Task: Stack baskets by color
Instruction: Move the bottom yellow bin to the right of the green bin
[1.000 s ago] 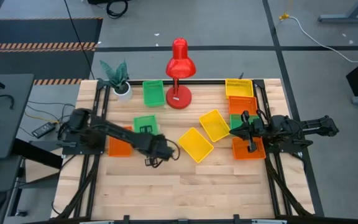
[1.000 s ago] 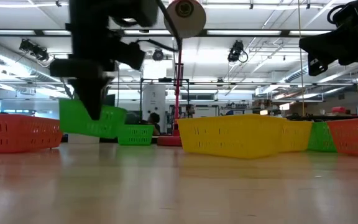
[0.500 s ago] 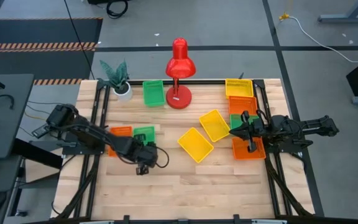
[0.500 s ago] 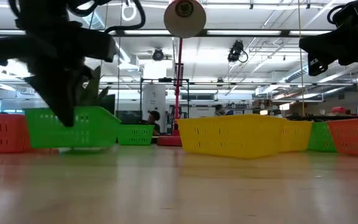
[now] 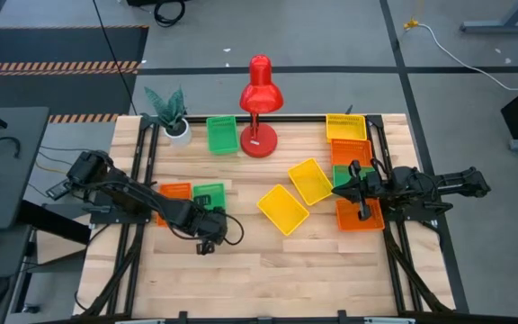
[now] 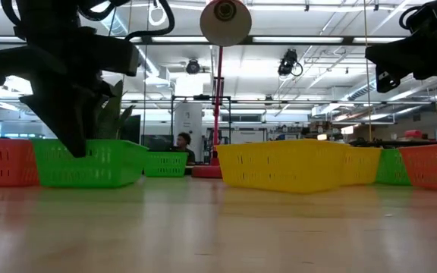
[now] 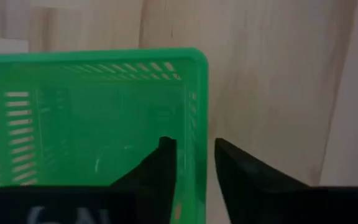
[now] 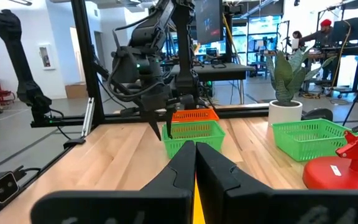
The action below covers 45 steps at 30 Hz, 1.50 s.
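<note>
A green basket [image 5: 209, 192] rests flat on its bottom on the table at the left, beside an orange basket [image 5: 174, 190]. My left gripper [image 7: 195, 155] points steeply down at the green basket's near end and is open. One finger stands inside the basket wall [image 7: 194, 112] and one outside, with small gaps on both sides. In the low view the green basket [image 6: 97, 163] shows level on the wood. My right gripper [image 8: 195, 163] is shut, level above the baskets at the right edge [image 5: 360, 216], holding nothing.
Two yellow baskets [image 5: 283, 209] [image 5: 310, 180] lie mid-table. Another green basket [image 5: 222, 134], a potted plant [image 5: 171, 112] and a red lamp [image 5: 260, 108] stand at the far edge. Yellow, orange and green baskets [image 5: 347, 148] sit far right. Bare wood spans the near half.
My left gripper has lowered the green basket onto the table and tipped more steeply downward. The basket, first lifted and tilted, then touching down at one end, now sits level on the table beside the orange basket.
</note>
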Tool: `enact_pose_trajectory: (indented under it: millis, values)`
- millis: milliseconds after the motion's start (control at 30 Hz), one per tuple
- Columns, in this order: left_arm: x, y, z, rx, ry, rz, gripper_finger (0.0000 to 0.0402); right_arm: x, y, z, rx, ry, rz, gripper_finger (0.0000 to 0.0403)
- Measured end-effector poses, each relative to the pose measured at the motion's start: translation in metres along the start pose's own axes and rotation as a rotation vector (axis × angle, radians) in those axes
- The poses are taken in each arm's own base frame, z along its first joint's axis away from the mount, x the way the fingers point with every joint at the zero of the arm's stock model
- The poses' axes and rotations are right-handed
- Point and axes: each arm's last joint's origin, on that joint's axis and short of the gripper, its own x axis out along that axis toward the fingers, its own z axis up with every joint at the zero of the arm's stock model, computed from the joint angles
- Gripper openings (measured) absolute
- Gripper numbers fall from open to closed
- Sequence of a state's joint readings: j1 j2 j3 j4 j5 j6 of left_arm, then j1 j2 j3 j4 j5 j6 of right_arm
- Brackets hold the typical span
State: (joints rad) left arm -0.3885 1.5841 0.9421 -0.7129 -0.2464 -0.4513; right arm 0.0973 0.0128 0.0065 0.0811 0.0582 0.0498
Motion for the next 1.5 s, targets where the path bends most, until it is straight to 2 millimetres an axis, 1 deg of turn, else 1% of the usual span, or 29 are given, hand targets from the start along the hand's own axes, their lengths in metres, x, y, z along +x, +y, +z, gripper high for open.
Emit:
enact_pose_trajectory:
  millis: [100, 167, 300, 333, 433, 500, 567, 633, 700, 767, 833, 867, 967, 1033, 1100, 1133, 1200, 1267, 1333, 1400, 1500]
  values:
    - [-0.010, 0.003, 0.000, -0.012, 0.025, -0.021, 0.0154, 0.000, 0.000, 0.000, 0.000, 0.000, 0.000, 0.0018]
    - [-0.023, 0.005, 0.004, -0.040, 0.040, -0.015, 0.0167, 0.000, 0.000, 0.000, 0.000, 0.000, 0.000, 0.0018]
    - [-0.056, 0.007, 0.023, -0.090, -0.044, 0.005, 0.0175, 0.000, 0.000, 0.001, 0.000, -0.007, 0.000, 0.0018]
    - [-0.063, 0.007, 0.029, -0.097, -0.088, 0.021, 0.0174, 0.000, 0.000, 0.001, 0.000, -0.005, 0.000, 0.0018]
    - [-0.081, 0.005, 0.050, -0.109, -0.291, 0.088, 0.0168, 0.000, 0.000, 0.002, 0.001, -0.016, 0.000, 0.0018]
    - [-0.086, 0.001, 0.065, -0.152, -0.477, 0.101, 0.0162, 0.000, 0.000, 0.002, 0.001, -0.015, 0.001, 0.0018]
    - [-0.087, -0.003, 0.078, -0.200, -0.643, 0.054, 0.0158, 0.000, 0.000, 0.002, 0.001, -0.019, 0.001, 0.0018]
    - [-0.082, -0.007, 0.090, -0.218, -0.789, -0.022, 0.0155, 0.000, 0.000, 0.002, 0.001, -0.018, 0.001, 0.0018]
    - [-0.074, -0.010, 0.096, -0.182, -0.877, -0.088, 0.0152, 0.000, 0.000, 0.002, 0.001, -0.018, 0.001, 0.0018]
    - [-0.067, -0.013, 0.107, -0.175, -0.974, -0.124, 0.0151, 0.000, 0.000, 0.002, 0.001, -0.020, 0.001, 0.0018]
    - [-0.055, -0.017, 0.115, -0.146, -0.974, -0.092, 0.0151, 0.000, 0.000, 0.003, 0.001, -0.025, 0.001, 0.0018]
    - [-0.049, -0.021, 0.123, -0.127, -0.969, -0.061, 0.0152, 0.000, 0.000, 0.002, 0.001, -0.021, 0.001, 0.0018]
    - [-0.030, -0.036, 0.146, -0.083, -0.894, 0.058, 0.0153, 0.001, 0.000, 0.003, 0.001, -0.029, 0.001, 0.0018]
    - [-0.025, -0.045, 0.166, -0.081, -0.843, 0.087, 0.0153, 0.001, 0.000, 0.004, 0.002, -0.034, 0.003, 0.0018]
    - [-0.018, -0.050, 0.184, -0.092, -0.743, 0.119, 0.0154, 0.001, 0.000, 0.003, 0.002, -0.032, 0.001, 0.0018]
    - [-0.014, -0.052, 0.193, -0.098, -0.704, 0.121, 0.0155, 0.001, 0.000, 0.003, 0.002, -0.032, 0.002, 0.0018]
    - [-0.006, -0.052, 0.204, -0.093, -0.593, 0.142, 0.0162, 0.001, 0.000, 0.004, 0.002, -0.040, 0.002, 0.0018]
    - [0.002, -0.051, 0.217, -0.117, -0.538, 0.138, 0.0172, 0.001, 0.000, 0.004, 0.002, -0.038, 0.002, 0.0018]
    - [0.011, -0.050, 0.222, -0.113, -0.472, 0.135, 0.0188, 0.001, 0.000, 0.004, 0.002, -0.040, 0.001, 0.0018]
    - [0.021, -0.049, 0.231, -0.136, -0.460, 0.102, 0.0208, 0.001, 0.000, 0.004, 0.002, -0.038, 0.002, 0.0018]
    - [0.039, -0.045, 0.231, -0.176, -0.411, 0.079, 0.0242, 0.001, 0.000, 0.004, 0.002, -0.037, 0.002, 0.0018]
